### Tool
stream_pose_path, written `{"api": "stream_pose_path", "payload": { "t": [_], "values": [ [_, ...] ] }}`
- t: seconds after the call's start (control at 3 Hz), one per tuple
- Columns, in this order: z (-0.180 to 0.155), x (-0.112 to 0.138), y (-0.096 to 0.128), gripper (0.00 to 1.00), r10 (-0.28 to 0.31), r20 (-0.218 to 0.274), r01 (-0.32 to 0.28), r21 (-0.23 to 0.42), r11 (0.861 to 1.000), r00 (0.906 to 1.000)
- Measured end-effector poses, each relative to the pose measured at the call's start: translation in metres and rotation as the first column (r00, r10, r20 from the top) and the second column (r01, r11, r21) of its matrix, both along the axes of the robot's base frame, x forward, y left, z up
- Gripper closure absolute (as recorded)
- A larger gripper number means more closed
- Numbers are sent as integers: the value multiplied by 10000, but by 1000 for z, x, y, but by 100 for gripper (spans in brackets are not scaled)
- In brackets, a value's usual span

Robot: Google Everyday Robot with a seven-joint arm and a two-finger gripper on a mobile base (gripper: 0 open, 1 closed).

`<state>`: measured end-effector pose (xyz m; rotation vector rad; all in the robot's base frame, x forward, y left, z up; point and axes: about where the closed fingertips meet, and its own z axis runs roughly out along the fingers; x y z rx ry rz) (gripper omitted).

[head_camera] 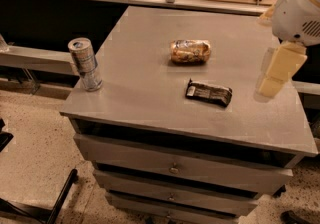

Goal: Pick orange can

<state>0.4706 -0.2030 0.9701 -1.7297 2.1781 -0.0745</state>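
The orange can (190, 51) lies on its side near the middle of the grey cabinet top (145, 93), with an orange-gold and brown mottled print. My gripper (278, 71) is cream-coloured and hangs over the right side of the top. It is well to the right of the can and a little nearer the camera, and touches nothing. The white arm housing (300, 10) is above it at the upper right.
A tall slim silver can (86, 64) stands upright at the left edge of the top. A flat dark snack wrapper (209, 92) lies in front of the orange can. Drawers (175, 168) are below. A dark counter and railing run behind.
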Motion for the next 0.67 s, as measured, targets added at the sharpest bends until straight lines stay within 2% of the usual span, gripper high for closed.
{"api": "stream_pose_path", "payload": {
  "t": [0.33, 0.67],
  "values": [
    [-8, 57, 18, 0, 403, 126, -406, 256, 9988, 9991],
    [-6, 124, 52, 0, 837, 316, -848, 339, 9958, 9960]
  ]
}}
